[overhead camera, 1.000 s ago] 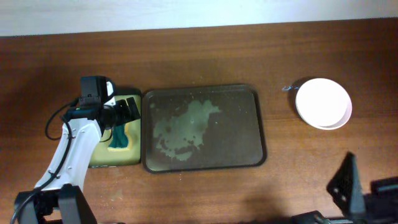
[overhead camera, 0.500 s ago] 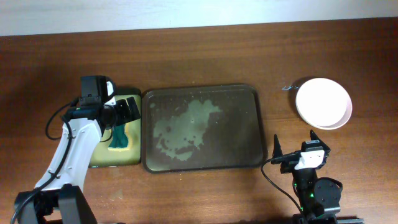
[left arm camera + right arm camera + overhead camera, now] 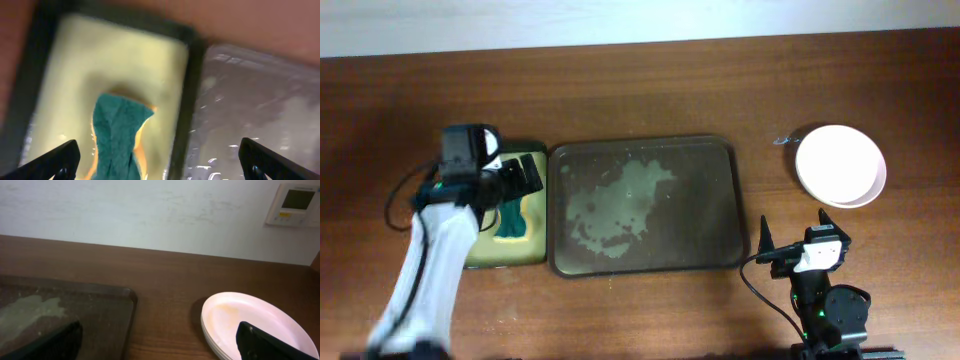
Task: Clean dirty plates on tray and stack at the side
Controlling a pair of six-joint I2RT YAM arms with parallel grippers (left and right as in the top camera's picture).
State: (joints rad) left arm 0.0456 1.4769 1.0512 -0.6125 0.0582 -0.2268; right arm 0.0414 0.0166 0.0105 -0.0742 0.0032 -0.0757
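Observation:
The large dark brown tray (image 3: 720,160) lies mid-table with a pale wet patch and no plates on it. The plates (image 3: 840,165) sit stacked to its right, white one on top. In the right wrist view the stack (image 3: 240,317) shows a faint yellowish smear. My left gripper (image 3: 525,175) is open and empty above the teal sponge (image 3: 510,218). In the left wrist view its jaws (image 3: 160,165) span the sponge (image 3: 117,135) and the tray's edge (image 3: 260,100). My right gripper (image 3: 795,238) is open and empty at the front right, apart from the plates; its jaws (image 3: 160,347) show low.
A smaller dark-rimmed tray with a yellow-green inside (image 3: 480,255) holds the sponge, just left of the large tray. A white wall with a small panel (image 3: 295,202) stands behind the table. A small shiny bit (image 3: 782,141) lies by the plates.
My left arm is blurred and its gripper has risen slightly over the small tray. My right arm swung into its folded pose a second ago and has held still since.

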